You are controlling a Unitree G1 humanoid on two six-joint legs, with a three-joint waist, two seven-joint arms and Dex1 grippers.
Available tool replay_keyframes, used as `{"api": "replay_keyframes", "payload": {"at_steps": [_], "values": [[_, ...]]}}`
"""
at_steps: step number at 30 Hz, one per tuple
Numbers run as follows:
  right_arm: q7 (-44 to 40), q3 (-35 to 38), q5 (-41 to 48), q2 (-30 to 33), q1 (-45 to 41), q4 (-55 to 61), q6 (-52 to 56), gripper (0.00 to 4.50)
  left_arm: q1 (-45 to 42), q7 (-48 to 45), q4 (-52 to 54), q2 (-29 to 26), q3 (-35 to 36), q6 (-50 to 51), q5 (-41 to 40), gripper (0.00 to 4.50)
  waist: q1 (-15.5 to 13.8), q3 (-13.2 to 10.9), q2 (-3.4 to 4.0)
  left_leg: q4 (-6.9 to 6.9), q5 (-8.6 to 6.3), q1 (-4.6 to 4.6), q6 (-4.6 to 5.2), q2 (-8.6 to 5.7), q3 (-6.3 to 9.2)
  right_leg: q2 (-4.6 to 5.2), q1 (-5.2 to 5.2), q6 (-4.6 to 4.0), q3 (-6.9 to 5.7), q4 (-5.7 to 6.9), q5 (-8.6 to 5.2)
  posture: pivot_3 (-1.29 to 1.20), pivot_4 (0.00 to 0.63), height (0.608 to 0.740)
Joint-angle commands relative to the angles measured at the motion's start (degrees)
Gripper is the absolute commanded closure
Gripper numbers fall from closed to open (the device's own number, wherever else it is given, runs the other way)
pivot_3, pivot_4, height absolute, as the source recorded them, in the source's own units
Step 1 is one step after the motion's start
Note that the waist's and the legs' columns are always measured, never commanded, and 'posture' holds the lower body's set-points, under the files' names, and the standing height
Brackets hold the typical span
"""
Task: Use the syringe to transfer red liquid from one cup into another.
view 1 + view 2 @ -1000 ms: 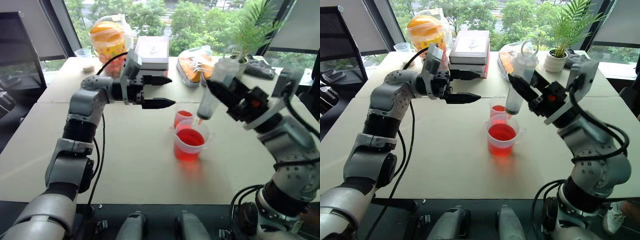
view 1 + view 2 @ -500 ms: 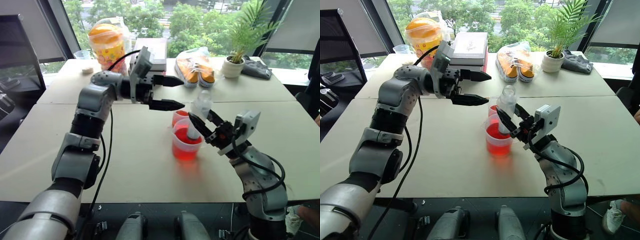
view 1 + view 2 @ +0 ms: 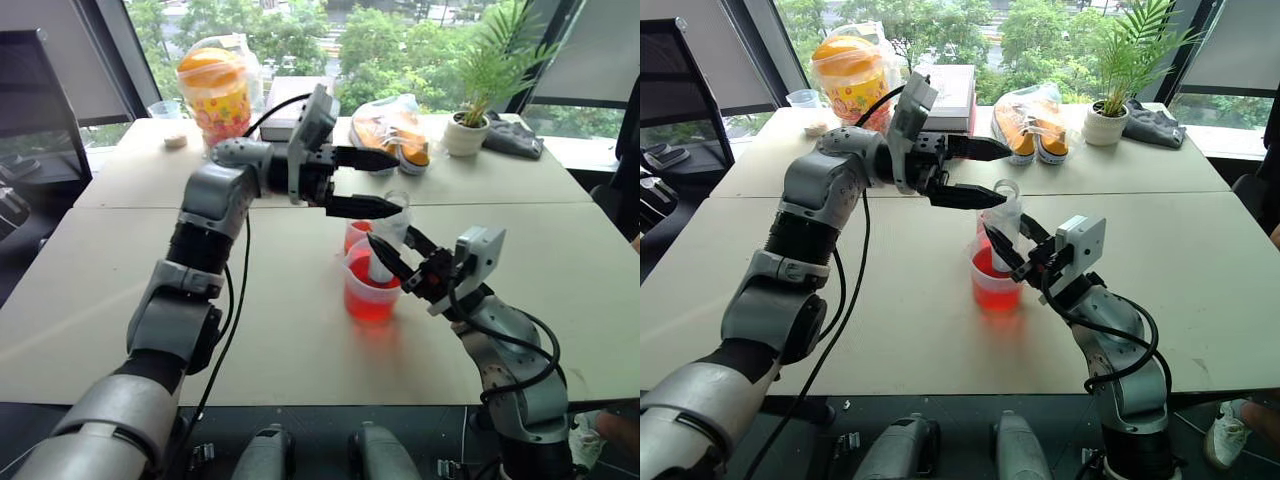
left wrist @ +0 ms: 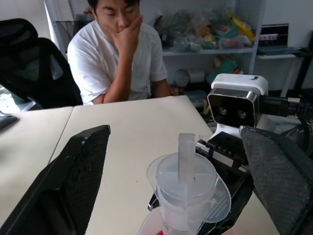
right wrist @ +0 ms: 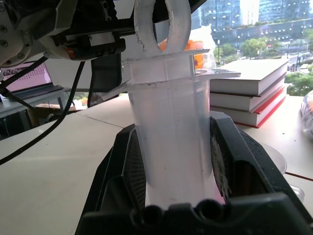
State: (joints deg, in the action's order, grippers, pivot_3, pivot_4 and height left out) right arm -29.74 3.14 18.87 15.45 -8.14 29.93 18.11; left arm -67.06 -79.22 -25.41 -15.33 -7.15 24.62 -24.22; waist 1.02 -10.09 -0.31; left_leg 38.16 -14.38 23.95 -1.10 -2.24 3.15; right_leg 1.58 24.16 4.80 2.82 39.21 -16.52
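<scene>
- Right gripper [image 3: 396, 250]: jaws clamped on the barrel of the clear syringe [image 3: 390, 232], held near upright w/ a slight tilt.
- Syringe tip is down inside the large cup [image 3: 369, 292] of red liquid, mid-table [image 3: 270, 310]. The barrel looks empty, no red visible in it.
- Small cup [image 3: 356, 234], w/ some red in it, stands just behind the large one. Can't tell if they touch.
- Left gripper [image 3: 398, 182]: jaws wide open, holding nothing, hovering at the syringe's top end. In the left wrist view the plunger [image 4: 186, 157] sits between its two fingers, not yet touched.
- Step in hand, as I judge it: grab the plunger and pull up to draw liquid.
- To do it well:
  - Close the left jaws squarely on the plunger head or ring, not on the barrel flange.
  - Pull along the barrel's axis. A sideways tug could twist the syringe in the right grip or tip the cup.
  - Hold the right arm steady w/ the tip below the liquid surface, else it draws air.
  - Go slow; the cup looks light.
- A person [image 4: 117, 54] sits across the table, well apart from the cups.
</scene>
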Motion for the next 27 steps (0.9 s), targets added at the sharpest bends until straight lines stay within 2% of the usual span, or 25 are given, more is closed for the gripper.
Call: {"api": "replay_keyframes", "payload": {"at_steps": [1, 5, 6, 27], "values": [[0.3, -0.04, 0.87, 0.73, -1.12, 1.59, -1.08, 3.06, 0.07, 0.33, 0.83, 0.35, -0.21, 0.2, 0.27, 2.21, -0.01, 0.0, 0.0, 0.0, 0.0, 0.0, 0.0, 0.0, 0.0, 0.0, 0.0, 0.0, 0.0, 0.0, 0.0, 0.0, 0.15, 0.74], [0.41, -0.21, 1.36, 1.41, -1.38, 1.95, -0.76, 3.06, 0.67, 0.31, 1.39, 0.58, -1.13, 0.27, 0.46, 4.21, 0.02, 0.0, 0.0, -0.01, 0.0, -0.01, 0.0, 0.0, 0.01, 0.0, 0.0, 0.0, 0.0, 0.0, 0.0, 0.0, 0.15, 0.74], [0.43, -0.28, 1.46, 1.57, -1.43, 2.02, -0.71, 3.06, 0.73, 0.31, 1.49, 0.59, -1.24, 0.28, 0.47, 4.42, 0.03, -0.01, -0.01, 0.0, 0.0, -0.01, 0.0, 0.0, 0.01, 0.0, 0.0, 0.0, 0.0, 0.0, 0.0, 0.0, 0.15, 0.74], [-2.14, -2.56, 5.92, 3.0, -1.63, -3.4, 3.13, 3.06, -8.73, 2.57, -6.78, -1.35, 3.59, -4.05, 0.21, 4.42, -0.01, -0.01, -0.01, 0.0, 0.0, -0.02, 0.0, 0.0, 0.01, -0.01, -0.02, 0.0, -0.02, -0.01, 0.0, 0.0, 0.15, 0.74]]}}
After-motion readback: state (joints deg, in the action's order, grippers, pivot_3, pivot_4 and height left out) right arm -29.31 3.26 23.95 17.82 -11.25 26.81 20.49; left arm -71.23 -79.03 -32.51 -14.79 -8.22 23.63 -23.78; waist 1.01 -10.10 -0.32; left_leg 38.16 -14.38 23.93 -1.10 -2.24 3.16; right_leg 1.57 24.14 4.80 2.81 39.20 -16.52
